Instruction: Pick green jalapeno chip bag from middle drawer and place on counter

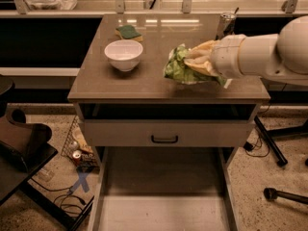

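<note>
Clutching crumpled foil bag [178, 69], pincer [196, 61] overhangs glossy counter [144, 83].

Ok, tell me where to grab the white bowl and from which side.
Pinch the white bowl by the rim nearest the gripper, coming straight down: it stands upright, mouth open, with sloping sides. The gripper holds the green jalapeno chip bag over the counter.

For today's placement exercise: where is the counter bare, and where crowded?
Bare: counter in front of the bowl, and the strip between bowl and chip bag. Crowded: right side, where the claw grips the bag near the can.
</note>
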Action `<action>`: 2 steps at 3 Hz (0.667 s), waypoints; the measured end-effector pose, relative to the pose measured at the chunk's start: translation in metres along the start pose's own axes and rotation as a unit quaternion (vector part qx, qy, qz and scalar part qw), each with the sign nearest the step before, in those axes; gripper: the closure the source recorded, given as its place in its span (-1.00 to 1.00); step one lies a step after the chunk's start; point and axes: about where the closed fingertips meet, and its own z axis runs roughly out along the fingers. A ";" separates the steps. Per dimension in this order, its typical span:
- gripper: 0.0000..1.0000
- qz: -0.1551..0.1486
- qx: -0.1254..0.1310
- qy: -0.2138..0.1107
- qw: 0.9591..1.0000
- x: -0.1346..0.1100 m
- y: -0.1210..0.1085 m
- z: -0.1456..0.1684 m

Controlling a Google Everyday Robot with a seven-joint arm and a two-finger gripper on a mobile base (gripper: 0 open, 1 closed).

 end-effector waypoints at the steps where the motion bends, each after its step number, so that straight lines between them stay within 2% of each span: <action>1: 0.67 -0.001 0.001 0.000 1.000 0.000 0.000 0.002; 2: 0.19 -0.002 -0.001 -0.001 1.000 -0.002 0.001 0.003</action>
